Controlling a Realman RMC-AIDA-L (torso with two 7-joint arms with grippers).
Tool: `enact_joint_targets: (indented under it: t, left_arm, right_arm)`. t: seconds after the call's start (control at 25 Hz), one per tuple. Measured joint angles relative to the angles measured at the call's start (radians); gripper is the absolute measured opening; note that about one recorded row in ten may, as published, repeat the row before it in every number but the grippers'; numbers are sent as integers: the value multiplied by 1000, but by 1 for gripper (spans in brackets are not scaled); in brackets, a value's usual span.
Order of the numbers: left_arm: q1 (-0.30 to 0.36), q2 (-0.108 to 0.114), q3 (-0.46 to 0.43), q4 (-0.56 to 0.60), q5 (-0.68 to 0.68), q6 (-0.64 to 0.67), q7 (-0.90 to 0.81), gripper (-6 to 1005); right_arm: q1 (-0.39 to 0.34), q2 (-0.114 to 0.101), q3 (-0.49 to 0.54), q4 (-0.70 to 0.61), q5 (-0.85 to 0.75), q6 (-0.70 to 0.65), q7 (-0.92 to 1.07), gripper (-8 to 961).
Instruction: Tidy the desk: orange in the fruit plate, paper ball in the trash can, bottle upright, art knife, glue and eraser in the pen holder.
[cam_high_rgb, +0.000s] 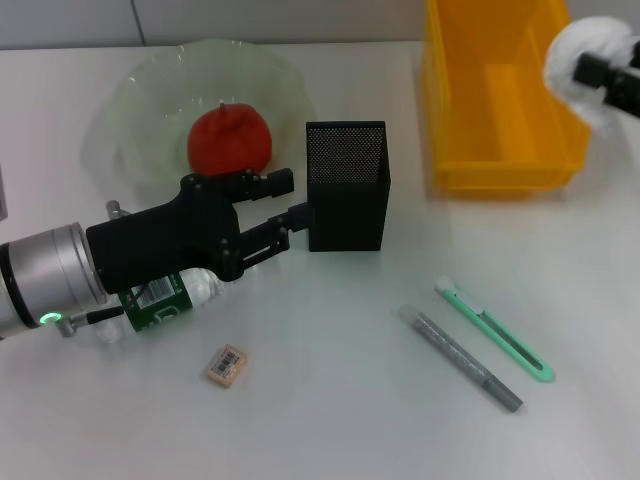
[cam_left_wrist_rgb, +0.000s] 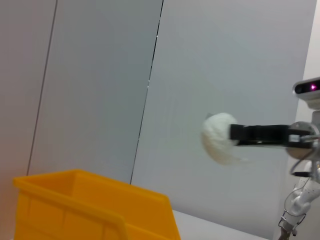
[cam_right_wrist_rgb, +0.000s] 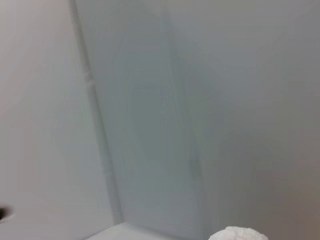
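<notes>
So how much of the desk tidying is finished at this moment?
Done: the orange lies in the fruit plate. In hand: the right gripper holds the paper ball above the yellow bin. Left: the bottle lies under the left gripper; eraser, glue and art knife remain outside the pen holder.

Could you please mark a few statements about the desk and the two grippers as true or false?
1. The orange lies in the fruit plate. True.
2. The right gripper holds the paper ball near the yellow bin. True.
3. The eraser is inside the pen holder. False: it lies on the desk.
4. The bottle stands upright. False: it lies on its side beneath the left gripper.
5. The art knife lies beside the glue. True.
</notes>
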Motion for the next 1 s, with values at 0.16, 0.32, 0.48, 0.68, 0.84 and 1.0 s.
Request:
enact_joint_targets:
  t: [0.16, 0.32, 0.48, 0.68, 0.84, 1.0]
  left_arm:
    - [-17, 0, 0, -17, 0, -5, 0, 455]
    - [-27, 0, 5, -21, 0, -12, 0, 455]
    - [-29, 0, 2, -22, 0, -13, 0, 455]
    - [-29, 0, 0, -22, 0, -13, 0, 455]
    - [-29, -1, 0, -22, 0, -13, 0, 455]
    - [-27, -1, 0, -22, 0, -13, 0, 454]
  right_arm:
    - [31, -3, 48, 78, -1, 82, -65, 556]
    - [53, -5, 33, 88, -18, 229, -71, 566]
    - [89, -6, 25, 98, -86, 277, -72, 576]
    - [162, -2, 24, 133, -209, 344, -67, 588]
    - [203, -3, 22, 177, -228, 403, -69, 598]
    - [213, -5, -1, 184, -228, 417, -73, 608]
